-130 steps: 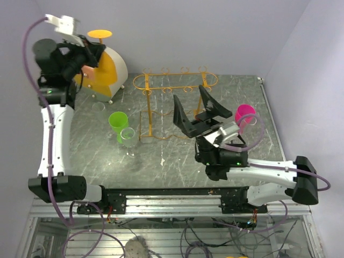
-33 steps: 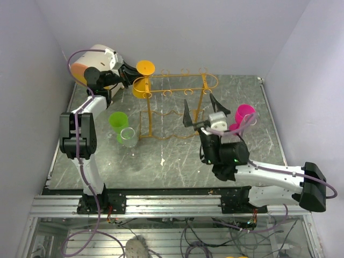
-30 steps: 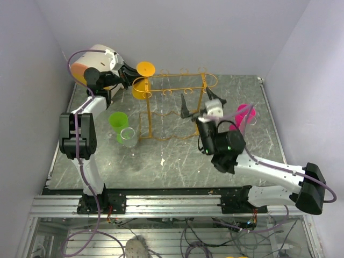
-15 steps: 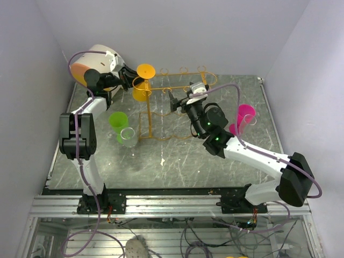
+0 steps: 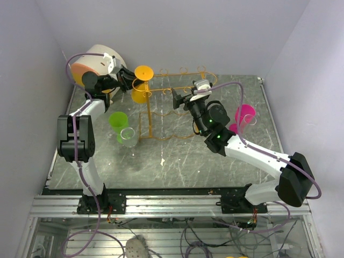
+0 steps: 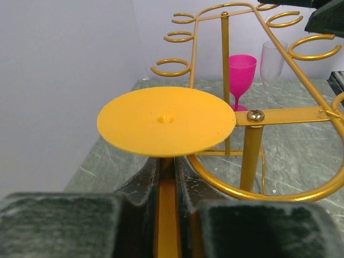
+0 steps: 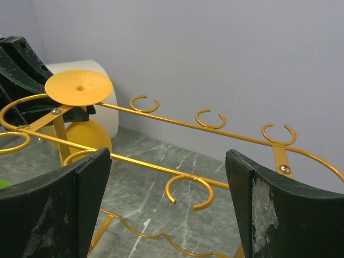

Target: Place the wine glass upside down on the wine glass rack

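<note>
My left gripper (image 5: 127,79) is shut on the stem of an orange wine glass (image 5: 143,72) and holds it upside down, foot on top, at the left end of the orange-gold wire rack (image 5: 177,80). In the left wrist view the round foot (image 6: 166,119) sits above my fingers (image 6: 141,177), just left of the rack's curved rail (image 6: 252,115). My right gripper (image 5: 183,95) is open and empty, hovering at the rack's near rail. In the right wrist view its fingers (image 7: 80,183) straddle a rail loop (image 7: 187,191), and the glass foot (image 7: 79,87) shows at far left.
A green cup (image 5: 117,121) and a clear glass (image 5: 128,135) stand left of the rack. A pink wine glass (image 5: 244,115) and a clear glass (image 5: 252,119) stand to its right. A white and orange round object (image 5: 95,55) sits at the back left corner.
My right arm has swung from mid-table down to the rack's near rail, gripper open. My left gripper has brought the orange glass from the back left to the rack's left end.
</note>
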Controlling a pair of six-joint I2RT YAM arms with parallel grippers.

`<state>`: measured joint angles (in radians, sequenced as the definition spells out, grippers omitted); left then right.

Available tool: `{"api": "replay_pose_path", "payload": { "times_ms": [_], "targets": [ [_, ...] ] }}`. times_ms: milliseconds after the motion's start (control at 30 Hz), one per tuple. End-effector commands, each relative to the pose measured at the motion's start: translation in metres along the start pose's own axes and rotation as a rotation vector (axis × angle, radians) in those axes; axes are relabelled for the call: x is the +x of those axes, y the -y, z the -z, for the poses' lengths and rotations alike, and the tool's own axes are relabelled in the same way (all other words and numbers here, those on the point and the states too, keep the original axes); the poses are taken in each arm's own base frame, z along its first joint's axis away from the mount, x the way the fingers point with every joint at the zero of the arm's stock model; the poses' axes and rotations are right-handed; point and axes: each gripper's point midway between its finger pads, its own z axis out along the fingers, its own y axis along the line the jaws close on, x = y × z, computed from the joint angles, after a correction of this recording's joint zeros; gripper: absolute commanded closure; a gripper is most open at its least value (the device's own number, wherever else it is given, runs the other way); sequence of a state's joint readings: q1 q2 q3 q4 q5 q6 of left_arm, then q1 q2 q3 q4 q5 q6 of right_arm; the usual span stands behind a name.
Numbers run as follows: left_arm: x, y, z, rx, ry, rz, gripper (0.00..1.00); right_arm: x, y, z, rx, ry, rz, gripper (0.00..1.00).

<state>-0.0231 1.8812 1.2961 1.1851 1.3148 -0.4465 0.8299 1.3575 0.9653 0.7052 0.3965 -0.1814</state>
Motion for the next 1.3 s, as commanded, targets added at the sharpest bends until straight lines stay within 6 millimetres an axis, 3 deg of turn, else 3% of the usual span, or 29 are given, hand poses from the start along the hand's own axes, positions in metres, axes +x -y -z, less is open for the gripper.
{"api": "replay_pose_path", "payload": {
  "times_ms": [0, 133, 300, 367, 867, 1133, 1200, 1267],
  "targets": [
    [-0.007, 0.011, 0.005, 0.035, -0.007, -0.090, 0.76, -0.010, 0.005, -0.002, 0.017, 0.026, -0.022, 0.13],
    [-0.003, 0.013, 0.006, 0.037, -0.010, -0.093, 0.56, -0.011, 0.006, -0.001, 0.023, 0.030, -0.028, 0.13],
    [-0.001, 0.010, 0.006, 0.025, -0.007, -0.103, 0.39, -0.012, 0.008, 0.001, 0.027, 0.033, -0.028, 0.13],
    [-0.001, 0.001, 0.015, -0.005, -0.012, -0.105, 0.36, -0.010, 0.008, 0.001, 0.030, 0.032, -0.028, 0.13],
    [-0.008, -0.029, 0.052, -0.088, -0.046, -0.108, 0.38, -0.014, 0.012, 0.005, 0.038, 0.047, -0.042, 0.13],
    [-0.034, -0.036, 0.076, -0.138, -0.064, -0.121, 0.38, -0.022, 0.017, 0.013, 0.046, 0.047, -0.067, 0.07],
    [-0.051, -0.037, 0.086, -0.175, -0.061, -0.111, 0.38, -0.028, 0.019, 0.017, 0.044, 0.051, -0.067, 0.01],
    [-0.070, -0.035, 0.094, -0.217, -0.051, -0.105, 0.37, -0.038, 0.021, 0.022, 0.026, 0.065, -0.066, 0.00]
  ]
}}
